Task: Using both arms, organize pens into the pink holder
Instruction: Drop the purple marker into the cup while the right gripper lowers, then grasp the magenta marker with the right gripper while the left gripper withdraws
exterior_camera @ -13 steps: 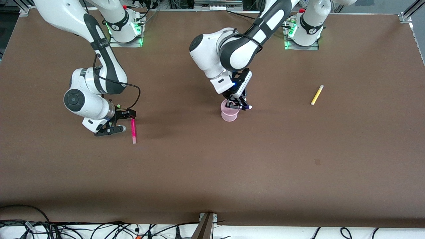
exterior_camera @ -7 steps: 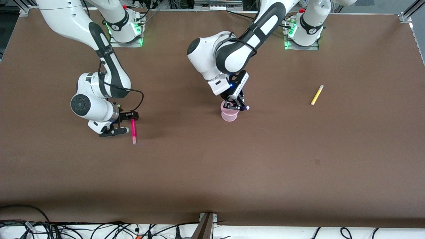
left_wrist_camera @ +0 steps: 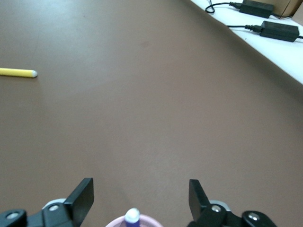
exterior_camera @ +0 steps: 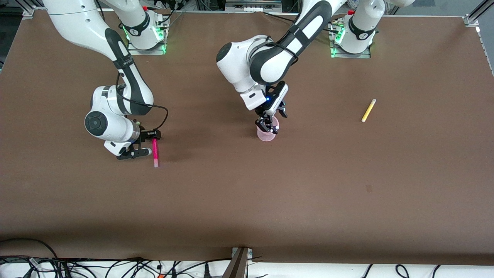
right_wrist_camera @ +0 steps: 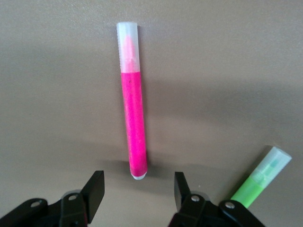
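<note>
Over the pink holder [exterior_camera: 266,134] near mid-table, I have the left gripper [exterior_camera: 269,124] with its jaws spread wide and empty; the purple pen [left_wrist_camera: 132,216] stands inside the cup, its pale tip poking up between the fingers in the left wrist view. Toward the right arm's end of the table, the right gripper [exterior_camera: 143,143] sits low over the magenta pen [exterior_camera: 155,151], jaws parted and straddling the pen's rounded end without gripping it. Just beside that gripper lies the green pen [right_wrist_camera: 262,184], angled toward it (I only see it in the right wrist view). The yellow pen [exterior_camera: 368,110] lies alone, well apart, toward the left arm's end.

My worries from here: the left fingers bracket the holder's rim closely, so a sideways pull-out rather than a straight lift could tip the light cup and spill the purple pen. On the right, the jaws bracket only the very end of the magenta pen; closing there could make it pivot or squirt out, and one finger may nudge the green pen as it comes in.

Underneath is a plain brown matte table [exterior_camera: 247,200], flat and unmarked apart from a small darker spot. Cables [exterior_camera: 77,266] trail along a white ledge at the camera's edge, and green lights glow at both arm bases.
</note>
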### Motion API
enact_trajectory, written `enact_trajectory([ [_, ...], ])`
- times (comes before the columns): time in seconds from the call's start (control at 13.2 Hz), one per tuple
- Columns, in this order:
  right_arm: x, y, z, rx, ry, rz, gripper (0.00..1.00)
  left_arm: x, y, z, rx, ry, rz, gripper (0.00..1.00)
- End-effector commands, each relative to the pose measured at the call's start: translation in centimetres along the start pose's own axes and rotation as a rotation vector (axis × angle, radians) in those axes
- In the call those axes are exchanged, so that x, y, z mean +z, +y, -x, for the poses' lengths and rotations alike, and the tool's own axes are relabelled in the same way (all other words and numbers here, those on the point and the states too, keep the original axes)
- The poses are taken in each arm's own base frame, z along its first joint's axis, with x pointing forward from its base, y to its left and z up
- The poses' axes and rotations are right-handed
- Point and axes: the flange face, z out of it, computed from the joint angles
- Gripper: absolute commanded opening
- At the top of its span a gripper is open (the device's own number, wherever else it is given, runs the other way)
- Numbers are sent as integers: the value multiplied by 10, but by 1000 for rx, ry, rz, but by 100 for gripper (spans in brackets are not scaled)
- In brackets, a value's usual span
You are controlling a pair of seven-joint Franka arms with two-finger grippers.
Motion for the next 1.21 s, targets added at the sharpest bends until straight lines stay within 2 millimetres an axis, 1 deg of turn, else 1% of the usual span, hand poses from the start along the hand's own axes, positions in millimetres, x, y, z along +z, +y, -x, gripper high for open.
enact_trajectory([
  [0.0,8,-3,-1,11,14,-8,65,-8,22,-80,47,-59,-24,93],
  [0.15,11,-2,-2,12,17,-6,64,0,26,-138,154,-169,-66,97],
  [0.23,15,-2,-2,12,19,-4,63,3,26,-173,201,-232,-73,100],
  [0.3,18,-2,-4,13,28,-1,62,7,25,-208,253,-288,-70,100],
  [0.38,20,-2,-4,12,26,-1,56,8,27,-247,284,-349,-48,100],
  [0.53,19,-5,-4,8,26,-1,45,20,24,-314,370,-448,1,100],
  [0.6,19,-5,-4,10,26,-1,41,28,17,-342,417,-500,28,100],
  [0.68,19,-5,-4,10,26,-1,34,36,10,-367,472,-550,63,100],
  [0.76,20,-5,-4,11,25,-2,27,46,3,-386,548,-580,89,100],
  [0.83,19,-8,-4,9,24,-4,19,59,-4,-404,597,-597,108,100],
  [0.91,18,-10,-4,8,24,-5,9,73,-11,-419,637,-621,126,100],
  [0.98,17,-10,-4,7,24,-5,1,85,-17,-432,683,-638,142,100],
  [1.13,12,-10,-6,1,31,-7,0,114,-35,-457,815,-693,192,100],
])
